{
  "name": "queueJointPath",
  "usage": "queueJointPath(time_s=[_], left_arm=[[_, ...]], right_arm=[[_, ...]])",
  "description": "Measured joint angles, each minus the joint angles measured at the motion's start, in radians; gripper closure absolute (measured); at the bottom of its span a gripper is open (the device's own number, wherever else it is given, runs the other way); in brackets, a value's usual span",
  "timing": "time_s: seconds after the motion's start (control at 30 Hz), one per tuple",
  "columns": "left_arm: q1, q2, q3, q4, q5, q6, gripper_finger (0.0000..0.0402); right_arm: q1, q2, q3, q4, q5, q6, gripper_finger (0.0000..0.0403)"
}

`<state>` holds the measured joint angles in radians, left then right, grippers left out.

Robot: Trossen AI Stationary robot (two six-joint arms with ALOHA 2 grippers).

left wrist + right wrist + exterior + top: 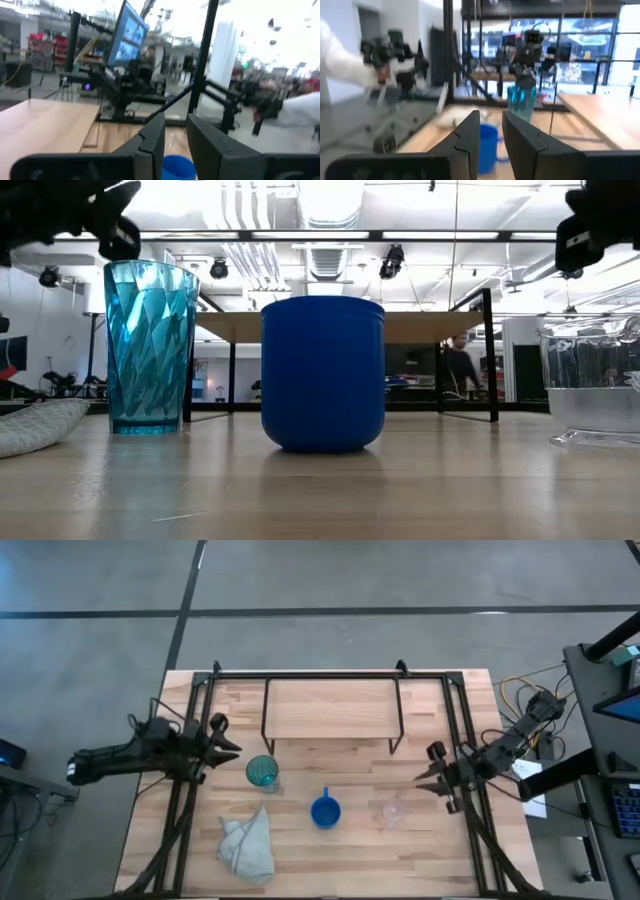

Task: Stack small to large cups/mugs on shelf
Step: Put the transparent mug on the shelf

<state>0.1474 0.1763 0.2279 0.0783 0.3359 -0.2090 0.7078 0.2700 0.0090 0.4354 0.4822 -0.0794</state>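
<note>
While faceted, the teal tumbler looks translucent.

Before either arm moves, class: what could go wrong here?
The teal tumbler is tall and narrow, close to the left end effector, so a careless approach could tip it. The clear glass cup is hard to see against the wood, so the right end effector might misjudge it.

three cups, one shelf, one cloth

The shelf stands open above bare counter; the teal tumbler, blue mug and glass cup sit well apart, with gaps between.
</note>
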Motion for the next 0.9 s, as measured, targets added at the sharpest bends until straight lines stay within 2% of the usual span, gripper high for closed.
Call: queueJointPath(time_s=[0.1,0.2,0.33,0.43,0.63,0.8,0.9], left_arm=[[0.000,0.091,0.122,-0.135,0.000,0.038,0.0336],[0.000,0.200,0.248,-0.286,0.000,0.039,0.0336],[0.000,0.319,0.403,-0.327,0.000,0.068,0.0336],[0.000,0.393,0.515,-0.326,0.000,0.132,0.0336],[0.001,0.553,0.703,-0.331,-0.008,0.140,0.0336],[0.001,0.664,0.826,-0.333,-0.008,0.139,0.0336],[0.001,0.712,0.859,-0.325,-0.012,0.139,0.0336]], right_arm=[[0.000,0.001,0.000,0.117,-0.034,-0.022,0.0326],[0.000,0.000,0.005,0.243,-0.057,-0.129,0.0326],[0.000,0.005,0.091,0.215,-0.064,-0.271,0.0326],[0.000,0.023,0.208,0.059,-0.064,-0.287,0.0326],[0.000,0.151,0.531,-0.198,-0.067,-0.258,0.0326],[0.000,0.267,0.780,-0.220,-0.066,-0.261,0.0326],[0.000,0.318,0.904,-0.220,-0.066,-0.261,0.0326]])
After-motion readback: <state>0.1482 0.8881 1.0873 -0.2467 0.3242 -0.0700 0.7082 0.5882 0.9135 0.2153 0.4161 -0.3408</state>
